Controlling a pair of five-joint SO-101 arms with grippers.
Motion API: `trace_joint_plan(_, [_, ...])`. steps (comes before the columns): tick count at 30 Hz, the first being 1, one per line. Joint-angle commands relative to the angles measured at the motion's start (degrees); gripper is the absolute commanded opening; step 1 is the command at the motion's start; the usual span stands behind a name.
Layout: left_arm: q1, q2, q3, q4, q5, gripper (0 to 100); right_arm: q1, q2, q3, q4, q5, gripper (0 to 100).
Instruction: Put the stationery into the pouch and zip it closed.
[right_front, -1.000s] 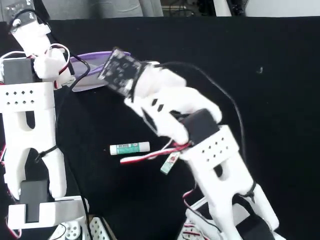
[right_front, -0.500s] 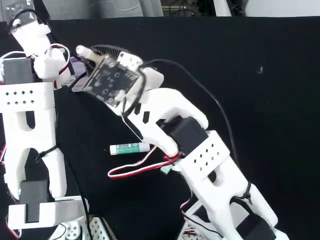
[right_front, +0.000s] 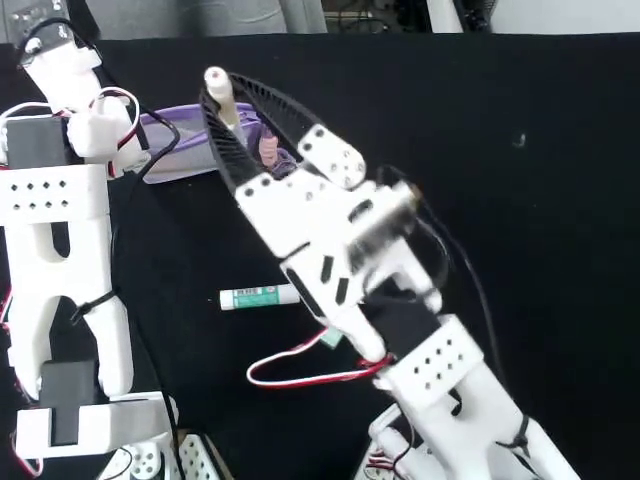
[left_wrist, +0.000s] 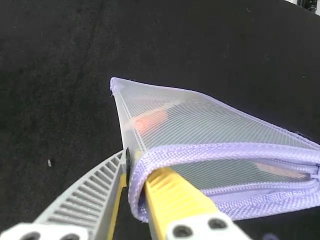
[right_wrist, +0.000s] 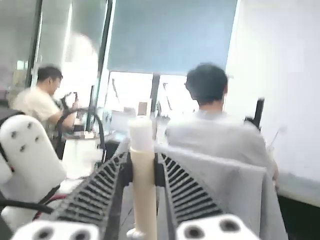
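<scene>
Above the far left part of the table (right_front: 520, 200), the right gripper (right_front: 220, 97) pinches a cream stick (right_front: 215, 83) between its ribbed jaws. The stick stands roughly upright and is raised clear of the pouch (right_front: 190, 140), which lies just below and beside it. The left gripper (left_wrist: 134, 172) is pressed together on the pouch's purple zipper edge, holding that edge well above the cloth. Something orange shows through the ribbed clear side, so at least one item seems to be inside already. The step in hand looks like carrying the stick to the opening and dropping it in. To do that well, the right arm should tip the stick until it lies along the length of the pouch. It should then lead with the lower end and slide in at a shallow angle near the held edge, where the mouth is propped. How wide the mouth gapes cannot be told from these views, so a slow entry is wise. The left grip should stay firm so the pouch does not shift. A glue stick (right_front: 258, 296) waits on the cloth between the two arms.
</scene>
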Motion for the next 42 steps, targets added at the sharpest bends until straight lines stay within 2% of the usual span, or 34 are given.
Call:
trace_joint_plan(1, [-0.48,-2.11,-0.66,-1.14,-0.26,3,0.79,-1.98,2.42,-8.88,-0.44,1.1])
trace_joint_plan(6, [-0.31,-2.11,-0.66,-1.14,-0.18,3,0.79,2.77,2.86,-14.15,-0.44,1.1])
trace_joint_plan(14, [3.12,-2.11,1.19,-1.67,-0.35,3,0.53,15.08,2.33,-29.27,-0.26,1.1])
trace_joint_plan(22, [2.68,-2.02,1.36,-2.29,-0.35,3,0.97,29.41,0.31,-36.84,-0.18,1.1])
trace_joint_plan(30, [1.1,-2.64,2.95,-4.04,-0.26,3,3.52,33.27,3.65,-37.89,-0.18,1.6])
trace_joint_plan(36, [0.84,-2.55,2.86,-4.04,-0.35,3,4.66,36.0,4.88,-37.89,-0.18,24.0])
trace_joint_plan(42, [0.84,-2.64,2.95,-4.04,-0.35,3,4.57,36.09,4.97,-37.8,-0.26,18.6])
